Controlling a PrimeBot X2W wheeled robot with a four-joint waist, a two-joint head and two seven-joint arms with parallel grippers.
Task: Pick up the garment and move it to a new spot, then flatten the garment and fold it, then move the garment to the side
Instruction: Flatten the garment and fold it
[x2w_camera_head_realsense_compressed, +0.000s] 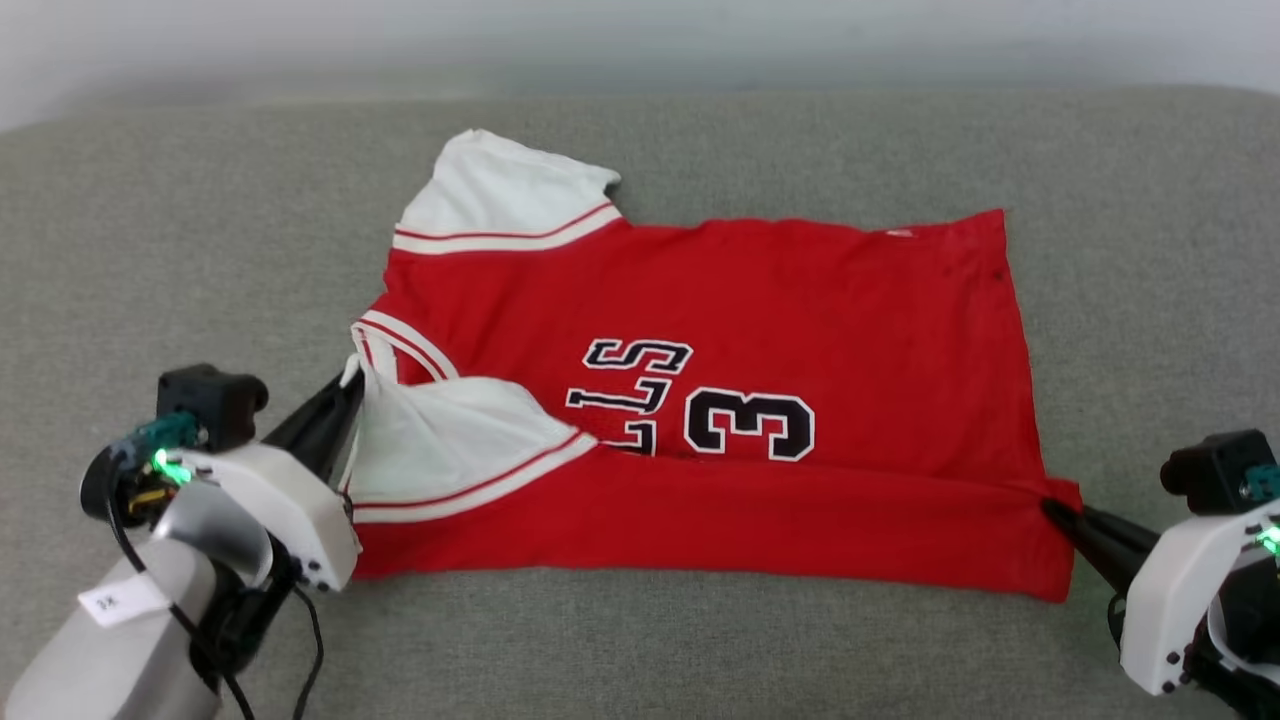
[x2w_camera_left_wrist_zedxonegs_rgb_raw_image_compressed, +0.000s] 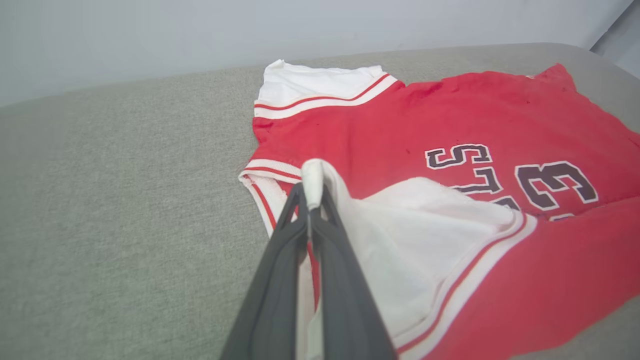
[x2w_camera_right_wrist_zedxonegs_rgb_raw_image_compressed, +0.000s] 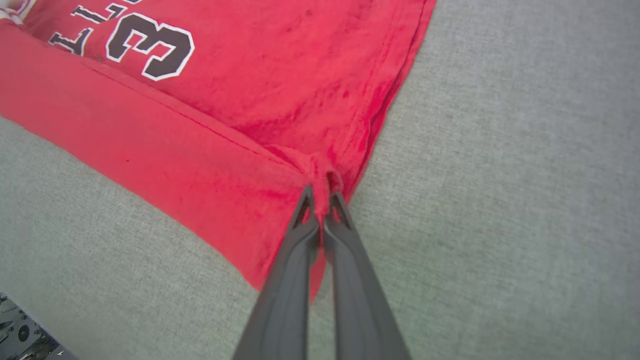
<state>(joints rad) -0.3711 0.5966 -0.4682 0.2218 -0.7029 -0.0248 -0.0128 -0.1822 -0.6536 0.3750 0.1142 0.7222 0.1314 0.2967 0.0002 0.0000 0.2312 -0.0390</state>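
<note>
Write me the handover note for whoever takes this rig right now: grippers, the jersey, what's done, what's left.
Left gripper: shut on the garment, pinching white cloth at the near sleeve.
Right gripper: shut on the hem corner, where the fold ends.
Garment: lies flat on the grey cushion, near side folded over the chest and partly covering the lettering.
Done: flattened, first fold laid.
Left: probably release, fold in the far side with the far sleeve, fold again, move it aside.
</note>
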